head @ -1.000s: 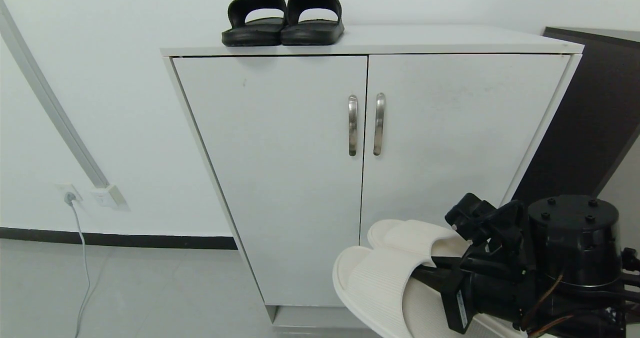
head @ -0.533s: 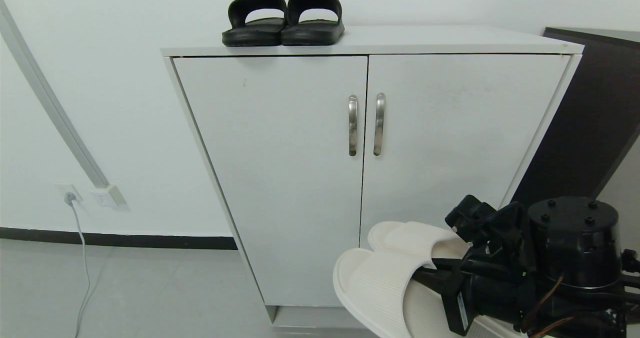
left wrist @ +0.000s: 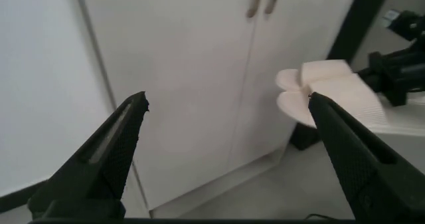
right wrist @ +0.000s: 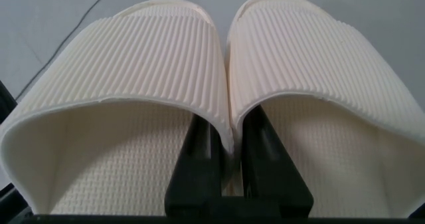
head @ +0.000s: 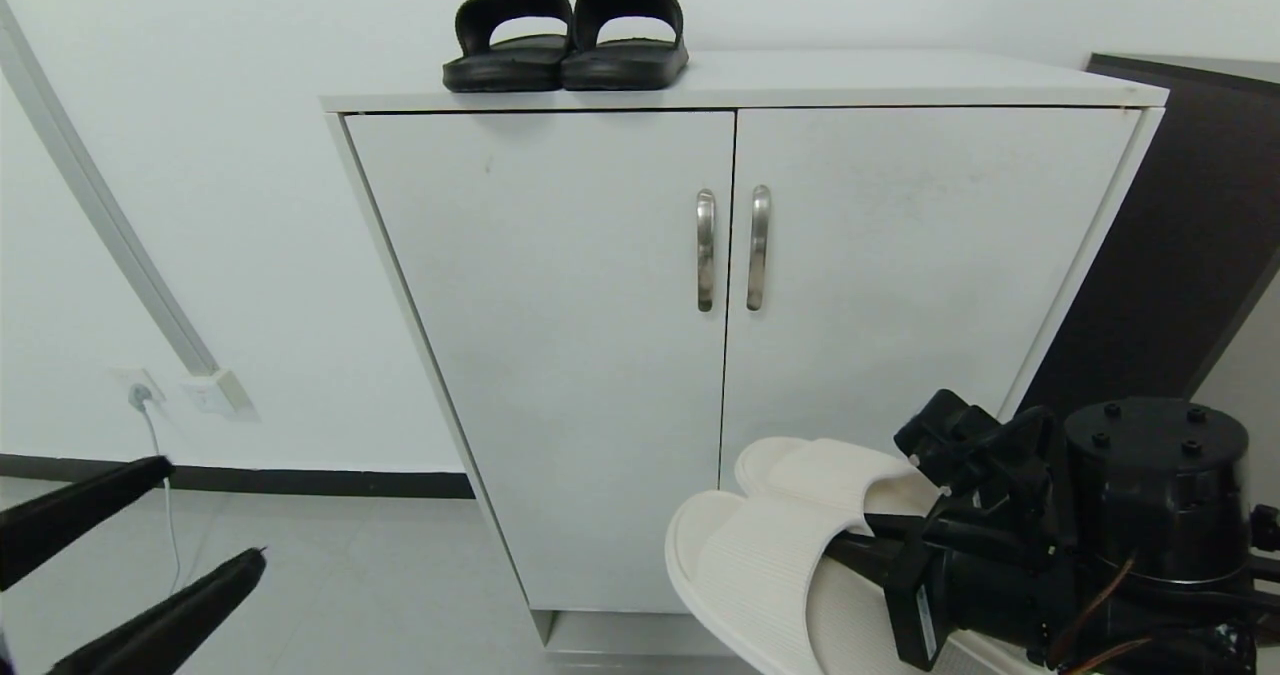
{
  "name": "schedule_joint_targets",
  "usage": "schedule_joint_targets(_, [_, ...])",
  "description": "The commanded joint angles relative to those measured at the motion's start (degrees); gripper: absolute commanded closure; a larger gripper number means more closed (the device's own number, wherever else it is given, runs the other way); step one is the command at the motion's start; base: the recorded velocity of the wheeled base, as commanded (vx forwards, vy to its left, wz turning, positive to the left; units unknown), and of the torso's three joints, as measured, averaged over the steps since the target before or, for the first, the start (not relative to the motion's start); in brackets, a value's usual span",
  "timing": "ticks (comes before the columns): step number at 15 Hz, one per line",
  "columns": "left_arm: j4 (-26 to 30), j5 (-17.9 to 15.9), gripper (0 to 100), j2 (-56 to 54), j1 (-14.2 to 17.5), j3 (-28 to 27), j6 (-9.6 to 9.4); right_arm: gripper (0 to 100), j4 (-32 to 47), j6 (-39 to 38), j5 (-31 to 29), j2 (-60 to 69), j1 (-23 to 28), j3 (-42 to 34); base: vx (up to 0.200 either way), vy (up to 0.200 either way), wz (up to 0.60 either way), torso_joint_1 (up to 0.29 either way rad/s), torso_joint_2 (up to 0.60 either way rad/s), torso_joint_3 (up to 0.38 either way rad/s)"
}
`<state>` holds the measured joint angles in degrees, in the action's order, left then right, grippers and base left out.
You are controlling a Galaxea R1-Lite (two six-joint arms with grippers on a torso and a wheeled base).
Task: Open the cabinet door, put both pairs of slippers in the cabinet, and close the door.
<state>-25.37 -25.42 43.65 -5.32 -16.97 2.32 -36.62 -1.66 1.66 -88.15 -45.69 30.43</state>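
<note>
White cabinet, plain doors, two silver handles. Up at twelve o'clock, black slippers, solid black all over. Down at five o'clock, cream slippers: fine ribbing across the straps, small woven texture on the insoles. Left gripper at eight o'clock, fingers matt black and grainy. Wall white, skirting black, floor pale grey, panel at three o'clock dark brown.

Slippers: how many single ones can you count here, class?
4. Two black slippers side by side on the cabinet top; two white slippers gripped by the right hand, low before the closed doors. Others may hide inside.
</note>
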Motion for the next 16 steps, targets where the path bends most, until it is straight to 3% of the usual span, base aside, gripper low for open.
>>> schedule_joint_targets(1, [-2.67, -1.57, 0, 13.39, -7.87, -6.15, 0.14, 100, -0.03, 0.87, 0.01, -0.18, 0.08, -0.37, 0.0, 0.0, 0.0, 0.0, 0.0, 0.0])
schedule_joint_targets(3, [-3.2, -1.48, 0, 18.75, -13.93, -10.28, 0.5, 100, -0.03, 0.95, 0.01, -0.09, 0.08, -0.37, 0.0, 0.0, 0.0, 0.0, 0.0, 0.0])
schedule_joint_targets(4, [-3.28, -1.39, 0, 21.56, -17.27, -12.91, 1.73, 100, -0.12, 0.95, 0.01, -0.18, -0.01, -0.98, 0.0, 0.0, 0.0, 0.0, 0.0, 0.0])
schedule_joint_targets(7, [-3.72, -1.21, 0, 28.06, -24.48, -21.61, 8.32, 100, -0.12, 1.04, 0.1, -0.18, -0.01, -2.04, 0.0, 0.0, 0.0, 0.0, 0.0, 0.0])
schedule_joint_targets(8, [-3.99, -1.3, 0, 30.61, -25.89, -24.69, 9.37, 100, -0.03, 1.04, 0.1, -0.27, 0.08, -2.04, 0.0, 0.0, 0.0, 0.0, 0.0, 0.0])
schedule_joint_targets(10, [-3.99, -1.48, 0, 35.01, -28.43, -29.88, 9.55, 100, -0.03, 1.04, 0.19, -0.27, -0.01, -2.04, 0.0, 0.0, 0.0, 0.0, 0.0, 0.0])
schedule_joint_targets(12, [-3.99, -1.92, 0, 38.7, -30.9, -35.24, 12.45, 100, -0.12, 1.04, 0.19, -0.18, -0.01, -2.04, 0.0, 0.0, 0.0, 0.0, 0.0, 0.0])
schedule_joint_targets(14, [-3.99, -2.0, 0, 43.36, -31.6, -40.25, 13.94, 100, -0.03, 1.04, 0.19, -0.27, -0.01, -2.04, 0.0, 0.0, 0.0, 0.0, 0.0, 0.0])
schedule_joint_targets(16, [-3.99, -2.88, 0, 48.72, -31.69, -45.08, 13.94, 100, -0.03, 1.04, 0.1, -0.36, 0.08, -2.04, 0.0, 0.0, 0.0, 0.0, 0.0, 0.0])
